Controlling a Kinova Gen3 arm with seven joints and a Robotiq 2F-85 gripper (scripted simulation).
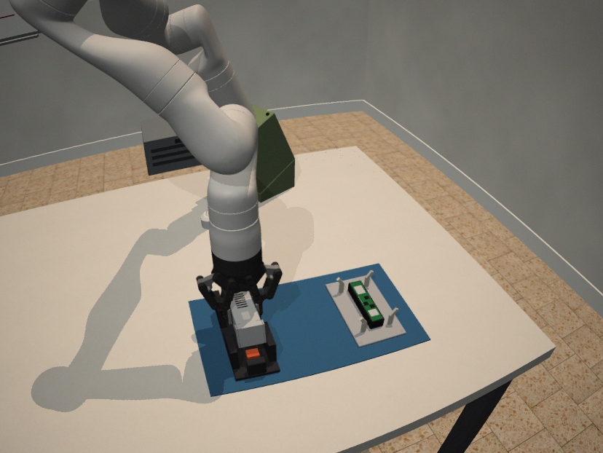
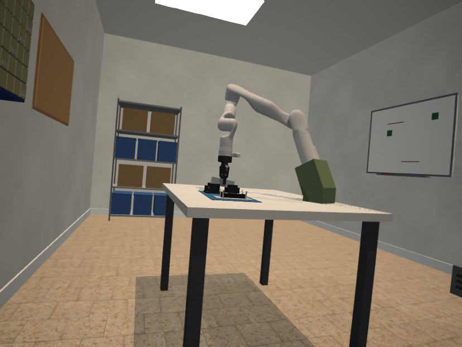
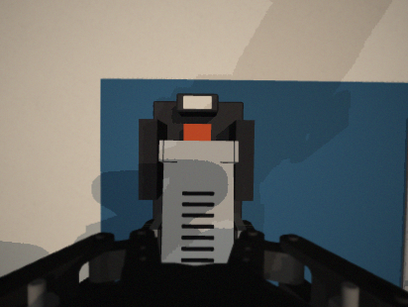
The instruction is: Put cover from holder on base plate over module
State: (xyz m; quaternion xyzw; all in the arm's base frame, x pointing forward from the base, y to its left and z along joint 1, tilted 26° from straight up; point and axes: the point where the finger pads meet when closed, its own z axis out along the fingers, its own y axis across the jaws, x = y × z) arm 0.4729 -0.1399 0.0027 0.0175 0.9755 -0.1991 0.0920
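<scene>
The light grey cover (image 1: 250, 336) (image 2: 213, 180) (image 3: 198, 173), with dark slots on top, is held above its black holder (image 1: 272, 347) (image 2: 212, 188) (image 3: 146, 158), its lower edge near the holder's walls. My gripper (image 1: 242, 309) (image 2: 224, 182) (image 3: 198, 226) is shut on the cover's long sides, towards its arm-side end. The fingertips are partly hidden, and I cannot see whether the walls are dented. The green and black module (image 1: 365, 304) (image 2: 234, 195) lies on the light base plate (image 1: 379, 337) to the right in the top view. The cover is apart from the module.
Several light posts stand on the plate around the module, one of them (image 1: 339, 286) at the far left corner. An orange block (image 1: 252, 352) (image 3: 197, 132) shows in the holder's front. A blue mat (image 1: 306, 331) (image 3: 307, 198) lies under holder and plate. The green arm stand (image 1: 277, 160) (image 2: 317, 183) is behind.
</scene>
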